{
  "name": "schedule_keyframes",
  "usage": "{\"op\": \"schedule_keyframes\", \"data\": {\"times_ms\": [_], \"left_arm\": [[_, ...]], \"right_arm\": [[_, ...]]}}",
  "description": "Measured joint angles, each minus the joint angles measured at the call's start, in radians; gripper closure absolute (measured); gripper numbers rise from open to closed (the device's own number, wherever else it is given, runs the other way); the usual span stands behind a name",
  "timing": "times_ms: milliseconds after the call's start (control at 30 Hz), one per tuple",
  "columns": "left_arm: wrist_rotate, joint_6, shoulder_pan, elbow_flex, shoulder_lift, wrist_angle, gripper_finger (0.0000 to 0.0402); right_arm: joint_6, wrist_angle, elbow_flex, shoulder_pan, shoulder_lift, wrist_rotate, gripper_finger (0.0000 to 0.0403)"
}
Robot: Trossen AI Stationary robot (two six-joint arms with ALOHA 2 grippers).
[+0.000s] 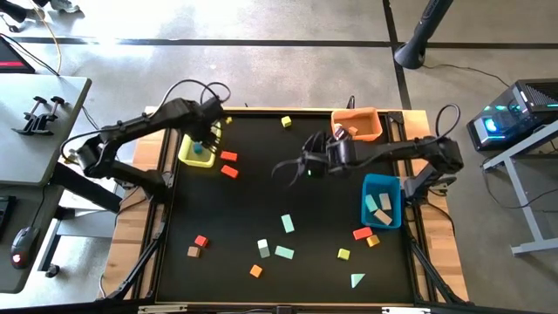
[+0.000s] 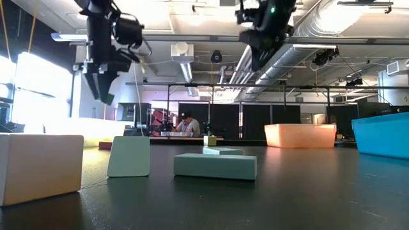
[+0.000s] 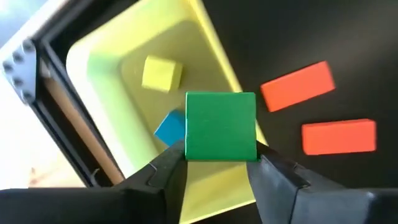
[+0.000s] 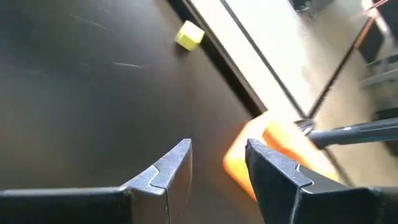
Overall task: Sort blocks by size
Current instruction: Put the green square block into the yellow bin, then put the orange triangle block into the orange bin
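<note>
My left gripper (image 1: 209, 138) hangs above the yellow bin (image 1: 199, 150) at the table's far left, shut on a green cube (image 3: 220, 126). In the bin lie a yellow cube (image 3: 161, 73) and a blue cube (image 3: 170, 127). Two orange-red bars (image 1: 228, 163) lie on the mat just right of the bin. My right gripper (image 1: 292, 166) is open and empty, high over the table's middle. Several blocks (image 1: 283, 237) lie scattered on the near half of the black mat. My left gripper pinches the green cube by two opposite sides (image 3: 188, 147) between its two fingers, coming from above and pointing down. The cube is lifted clear, level, over the yellow bin's right rim.
An orange bin (image 1: 357, 125) stands at the far right, a blue bin (image 1: 382, 199) with tan and mint blocks at the right edge. A yellow cube (image 1: 286, 122) lies near the far edge. Mint and tan blocks (image 2: 215, 165) lie close to the near edge.
</note>
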Motion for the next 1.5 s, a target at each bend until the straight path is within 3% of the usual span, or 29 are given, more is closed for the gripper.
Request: {"op": "schedule_keyframes", "data": {"times_ms": [167,267,433,600,800,900,1033,1167,1300,1433,1500], "left_arm": [[0.047,-0.030,0.066,0.000,0.002,-0.024,0.0204],[0.050,-0.050,0.068,0.000,-0.003,-0.047,0.0185],[0.065,-0.020,0.065,0.000,-0.002,-0.030,0.0178],[0.182,0.124,0.036,0.000,-0.002,0.118,0.0183],[0.243,0.225,-0.060,0.000,-0.002,0.235,0.0192],[0.251,0.323,-0.120,0.000,-0.002,0.287,0.0196],[0.299,0.463,-0.170,0.000,-0.018,0.299,0.0200],[0.383,0.490,-0.194,0.000,-0.065,0.254,0.0204],[0.424,0.508,-0.224,0.000,-0.135,0.218,0.0210],[0.419,0.507,-0.251,0.000,-0.231,0.184,0.0217],[0.367,0.493,-0.279,0.000,-0.287,0.157,0.0223]], "right_arm": [[-0.201,0.073,0.000,-0.102,0.000,-0.014,0.0256],[-0.299,0.149,0.000,-0.153,0.000,-0.080,0.0256],[-0.410,0.208,0.000,-0.211,0.000,-0.293,0.0256],[-0.490,0.239,0.000,-0.251,0.000,-0.539,0.0256],[-0.321,0.250,0.000,-0.261,0.005,-0.902,0.0256],[-0.178,0.337,-0.001,-0.240,0.020,-0.999,0.0256],[0.047,0.476,-0.001,-0.193,0.048,-0.932,0.0256],[0.179,0.534,-0.001,-0.131,0.086,-0.828,0.0256],[0.326,0.522,-0.001,-0.082,0.117,-0.790,0.0253],[0.348,0.522,-0.001,-0.054,0.121,-0.731,0.0230],[0.308,0.513,-0.001,-0.052,0.114,-0.713,0.0215]]}}
